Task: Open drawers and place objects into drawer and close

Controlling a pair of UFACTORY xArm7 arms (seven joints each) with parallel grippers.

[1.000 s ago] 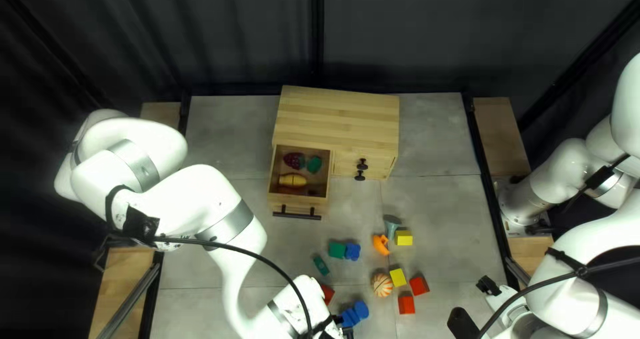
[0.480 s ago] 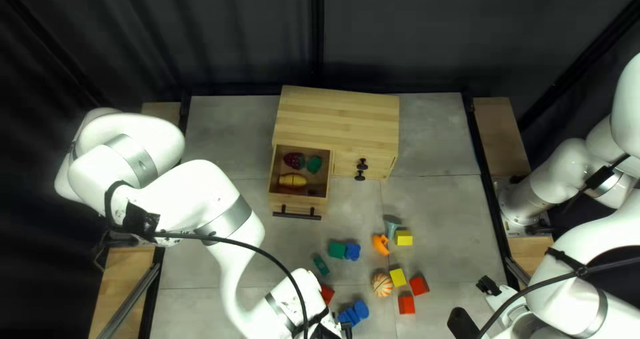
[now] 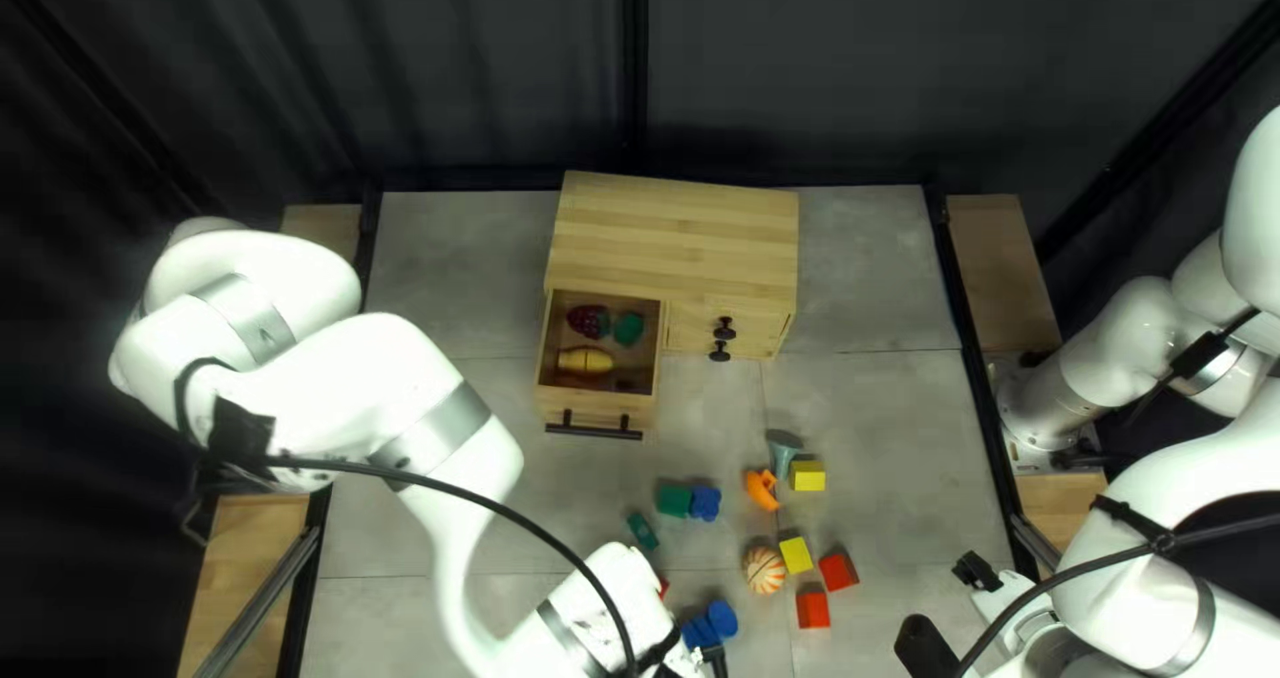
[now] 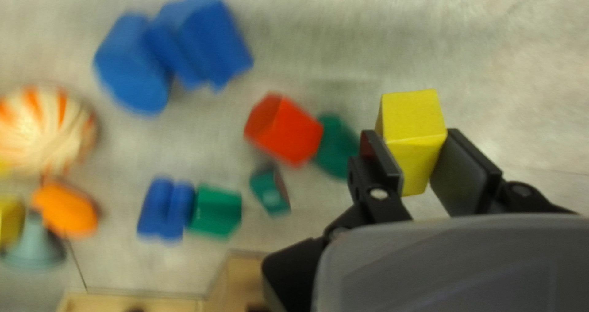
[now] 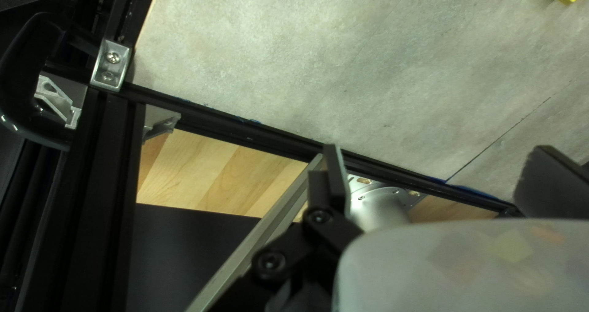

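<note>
A yellow block [image 4: 412, 125] is pinched in the left tool [image 4: 415, 149] over the desk [image 4: 491, 54], its arm [image 3: 447, 452] having just edged rightward in the top left view. Reaching the open drawer [image 3: 596, 409] likely remains. The right tool [image 5: 437, 165] stands open

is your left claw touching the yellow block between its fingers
Touching. The left wrist view shows my left claw with the yellow block between its fingers, one against each side, no gap showing.
</note>
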